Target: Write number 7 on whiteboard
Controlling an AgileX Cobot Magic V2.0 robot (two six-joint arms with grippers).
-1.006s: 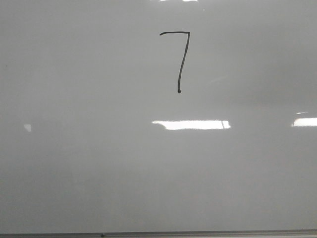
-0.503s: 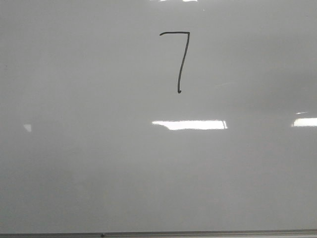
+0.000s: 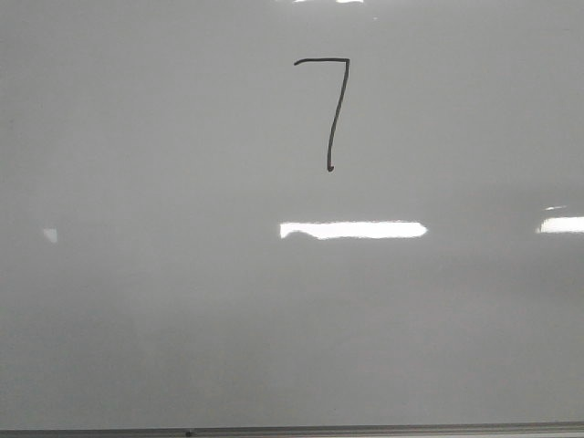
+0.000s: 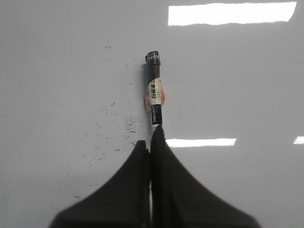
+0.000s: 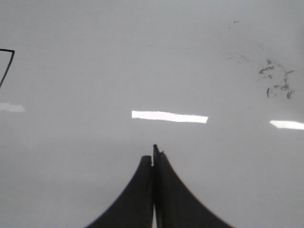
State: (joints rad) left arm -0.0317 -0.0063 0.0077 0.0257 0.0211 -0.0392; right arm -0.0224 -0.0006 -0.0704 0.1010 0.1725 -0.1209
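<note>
The number 7 (image 3: 335,117) is drawn in thin black marker high on the whiteboard (image 3: 182,301) in the front view. Its top corner shows at the edge of the right wrist view (image 5: 7,50). No arm shows in the front view. In the left wrist view my left gripper (image 4: 149,135) is shut with the jaws together. A black marker (image 4: 154,90) with a white and red label lies on the board just beyond the fingertips, and one finger hides its near end. My right gripper (image 5: 153,154) is shut and empty over bare board.
The board's thin grey frame edge (image 3: 365,429) runs along the bottom of the front view. Bright glare strips (image 3: 351,230) lie on the board. Old ink smudges show beside the marker (image 4: 118,128) and in the right wrist view (image 5: 275,80).
Only the outline of the glare strip shifts a little. The 7 and the board look the same.
</note>
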